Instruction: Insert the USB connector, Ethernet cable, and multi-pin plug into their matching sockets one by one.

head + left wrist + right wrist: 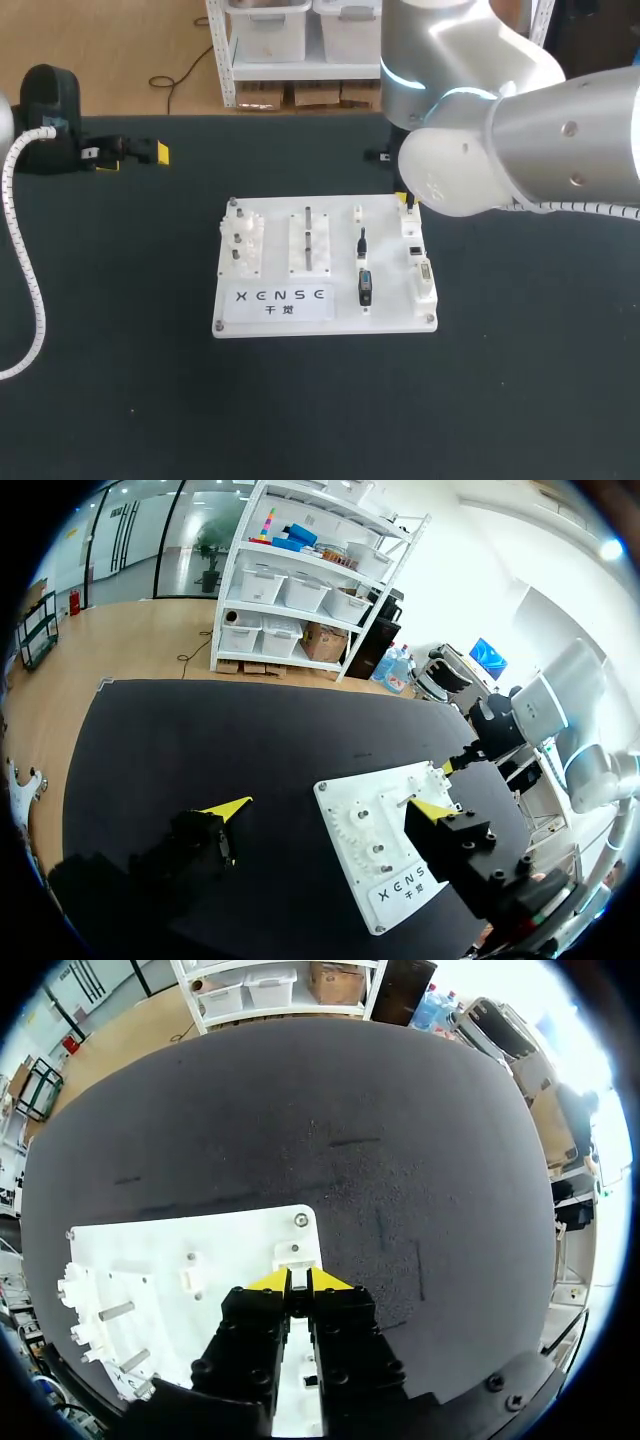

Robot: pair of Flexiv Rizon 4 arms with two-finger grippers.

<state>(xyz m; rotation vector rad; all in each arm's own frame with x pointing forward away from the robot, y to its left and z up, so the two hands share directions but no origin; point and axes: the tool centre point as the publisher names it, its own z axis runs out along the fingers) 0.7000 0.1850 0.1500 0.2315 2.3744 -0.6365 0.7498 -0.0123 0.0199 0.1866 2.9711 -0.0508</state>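
- White socket board [325, 262] lying flat mid-counter [520, 400].
- Black USB connector [365, 287] resting on the board toward 3 o'clock, with a slim dark plug [362, 240] just beyond; not yet lifted.
- Socket column [420, 265] along the board's 3 o'clock edge.
- Right gripper [298, 1282] over the board's 1 o'clock corner, jaws pressed nearly together, apparently holding a small plug. Probably past the first pick: calls for seating the plug in its socket, then letting go.
- Left gripper [330, 810] off at 10 o'clock, jaws spread, empty.

Even overhead light falls on the matte black table [120, 400], which shows only faint shadows. The white rectangular plastic board [335, 230] reads very bright, and glare sits on the glossy silver-grey right arm [520, 130].
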